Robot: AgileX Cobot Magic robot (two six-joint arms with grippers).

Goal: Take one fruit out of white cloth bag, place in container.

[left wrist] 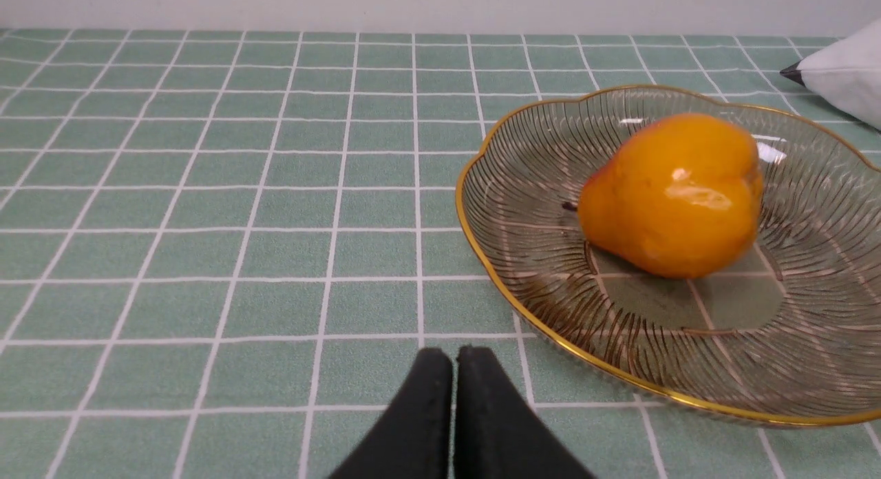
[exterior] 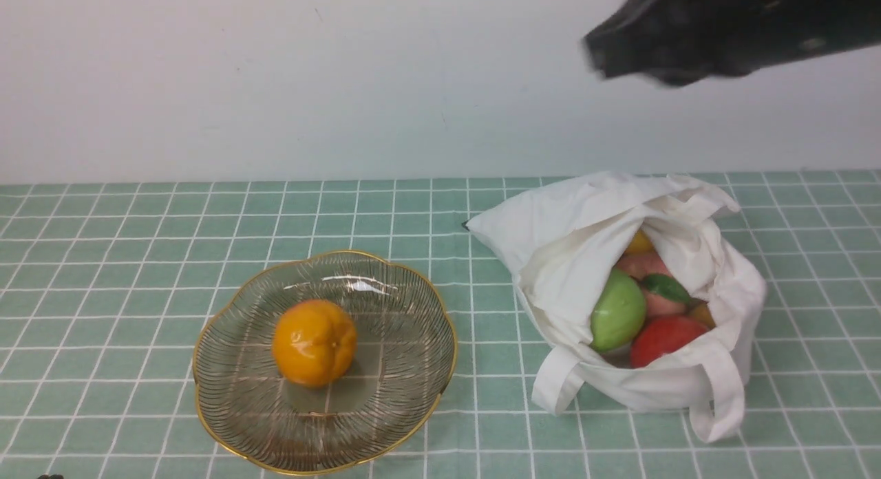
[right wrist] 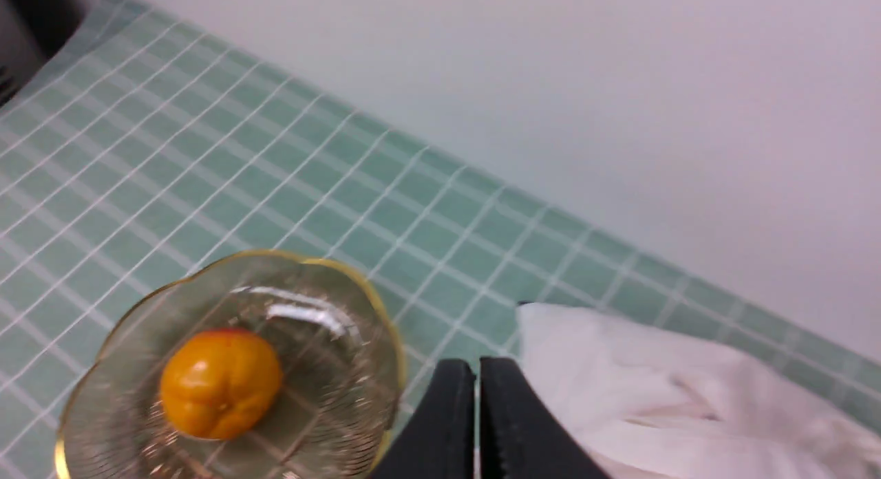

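Observation:
The fruit (exterior: 314, 341), a glossy orange-yellow pear, lies alone in the middle of the container (exterior: 406, 307), a ribbed glass dish with a gold rim. The white cloth bag (exterior: 571, 238) sits to its right, mouth open toward me. My right gripper (right wrist: 477, 362) is shut and empty, high in the air between dish and bag; its arm (exterior: 688, 32) is a dark blur at the top right. My left gripper (left wrist: 453, 352) is shut and empty, low over the cloth, left of the dish (left wrist: 523, 183) and the pear (left wrist: 671, 193).
Inside the bag lie a green fruit (exterior: 617, 310), a red round fruit (exterior: 664, 338), a pinkish one (exterior: 647, 265) and a bit of yellow (exterior: 639, 243). A green checked cloth (exterior: 138, 272) covers the table. A white wall stands behind.

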